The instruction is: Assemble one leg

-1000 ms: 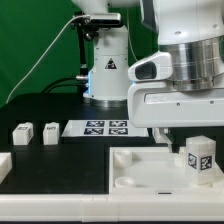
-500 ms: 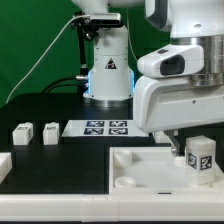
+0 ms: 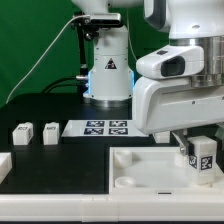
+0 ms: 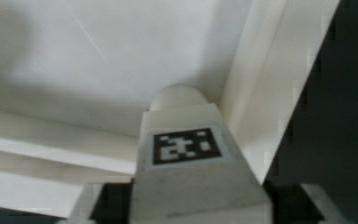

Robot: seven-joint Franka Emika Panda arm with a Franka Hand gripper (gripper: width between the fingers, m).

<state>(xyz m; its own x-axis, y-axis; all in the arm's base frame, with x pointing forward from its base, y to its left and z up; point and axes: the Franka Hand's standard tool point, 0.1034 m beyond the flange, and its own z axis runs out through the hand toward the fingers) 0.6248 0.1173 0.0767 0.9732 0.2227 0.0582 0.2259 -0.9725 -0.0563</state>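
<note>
Over the tabletop [image 3: 160, 186], the jaws grip the leg [image 3: 203, 157]; only the exterior view shows 2 other legs [image 3: 21, 133] [image 3: 50, 131].

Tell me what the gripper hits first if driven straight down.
The leg clamped in the gripper would probably land on the tabletop first; the gap left is unclear.

backdrop: green wall [image 3: 25, 25] | surface: black table [image 3: 30, 108] | light: even, bright
</note>
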